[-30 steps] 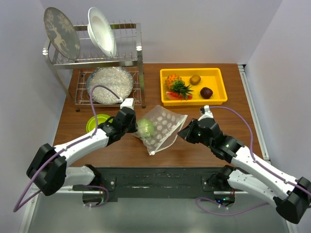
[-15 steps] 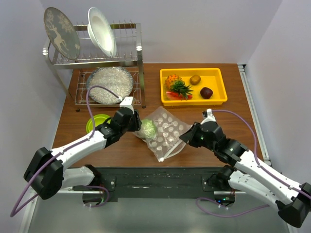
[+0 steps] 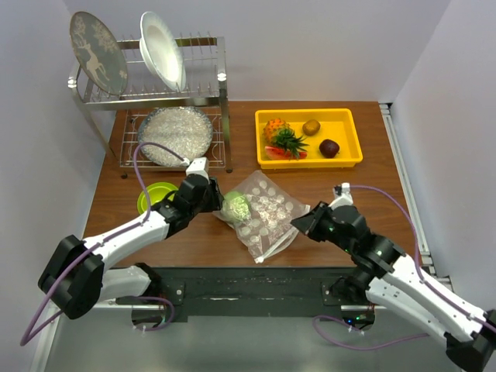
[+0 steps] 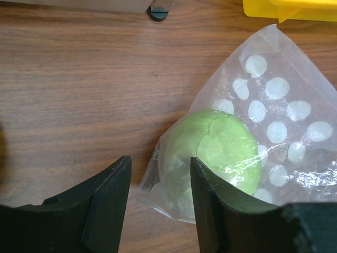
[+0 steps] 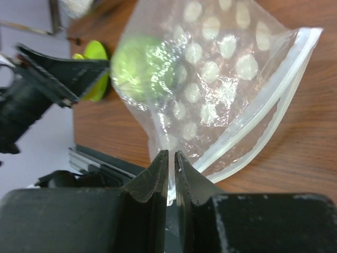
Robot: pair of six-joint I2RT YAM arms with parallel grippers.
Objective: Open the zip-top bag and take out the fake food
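The zip-top bag [image 3: 263, 213], clear with white dots, lies crumpled on the table between my two arms. A green round fruit [image 3: 235, 206] sits inside its left end, also seen through the plastic [image 4: 224, 150] [image 5: 139, 66]. My left gripper [image 3: 218, 203] [image 4: 159, 161] is open, its fingers either side of the bag's left end. My right gripper [image 3: 303, 224] [image 5: 171, 154] is shut above the bag beside the zip strip [image 5: 263, 118]. More fake food lies in the yellow tray [image 3: 347, 159]: pineapple [image 3: 280, 136], watermelon slice [image 3: 273, 153], kiwi [image 3: 311, 127], dark ball [image 3: 329, 148].
A lime-green bowl [image 3: 155, 194] sits by my left arm. A metal dish rack [image 3: 221, 93] at the back left holds two plates and a glittery bowl [image 3: 176, 134]. The rack's foot [image 4: 158, 11] and the tray's edge [image 4: 289, 8] lie just beyond the bag.
My left gripper has opened, letting go of the bag's left end. My right gripper has drawn back toward the near right, and the bag has settled lower and flatter.
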